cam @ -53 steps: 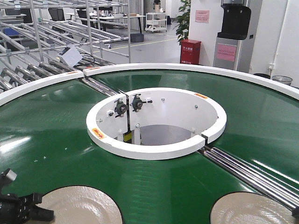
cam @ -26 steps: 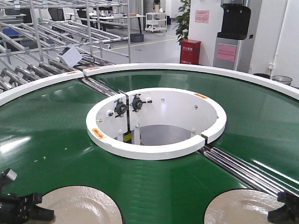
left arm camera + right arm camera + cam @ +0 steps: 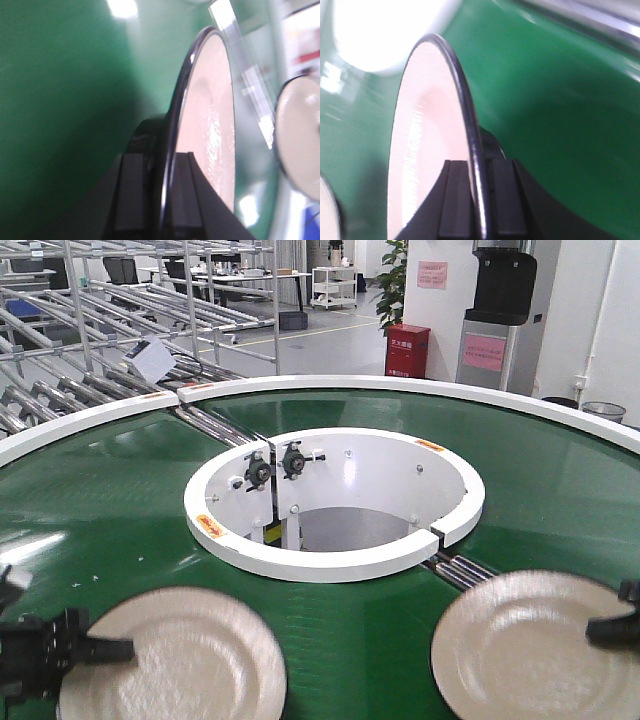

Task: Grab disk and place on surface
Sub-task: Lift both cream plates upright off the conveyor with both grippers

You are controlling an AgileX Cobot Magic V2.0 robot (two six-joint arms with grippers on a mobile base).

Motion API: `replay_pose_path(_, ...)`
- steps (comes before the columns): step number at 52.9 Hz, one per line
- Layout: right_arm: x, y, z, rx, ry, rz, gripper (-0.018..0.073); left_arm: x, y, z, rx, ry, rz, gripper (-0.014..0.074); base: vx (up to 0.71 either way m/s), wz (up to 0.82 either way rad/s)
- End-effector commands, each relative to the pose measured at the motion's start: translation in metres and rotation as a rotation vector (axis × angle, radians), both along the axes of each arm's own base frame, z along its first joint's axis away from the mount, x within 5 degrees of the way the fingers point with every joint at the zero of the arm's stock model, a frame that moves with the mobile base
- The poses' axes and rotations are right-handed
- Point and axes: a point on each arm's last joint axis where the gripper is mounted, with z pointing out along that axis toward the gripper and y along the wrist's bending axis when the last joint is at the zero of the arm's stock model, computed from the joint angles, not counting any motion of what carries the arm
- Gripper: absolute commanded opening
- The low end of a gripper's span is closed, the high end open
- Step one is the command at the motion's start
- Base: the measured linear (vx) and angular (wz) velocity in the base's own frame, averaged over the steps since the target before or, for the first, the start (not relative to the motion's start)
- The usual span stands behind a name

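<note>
Nothing can be read. The red box (image 3: 407, 350), upper right, bears white characters; the pink notices (image 3: 432, 275) and orange stickers (image 3: 210, 525) are too small.

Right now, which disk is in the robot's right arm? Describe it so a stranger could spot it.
Find the green ring conveyor around the white hub. Of two pale disks at its near side, it is the right disk, rim pinched between the fingers of the right gripper. Unlike the left disk, it sits beside the steel rollers.
</note>
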Motion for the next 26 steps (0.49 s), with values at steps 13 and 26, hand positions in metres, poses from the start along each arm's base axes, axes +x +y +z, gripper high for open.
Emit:
replay_pose_path(13,-0.030,0.022,0.089,0.191,-0.247,-0.042,-0.0009,-0.013,-0.009,0.085,-0.346,-0.181,0.069,-0.0008,0.00,0.00)
replay_pose_path(26,-0.044,0.030,0.106,0.188,-0.290,-0.029,-0.0009,-0.025,-0.011,0.107,-0.371,-0.210,0.080,-0.0008,0.00,0.00)
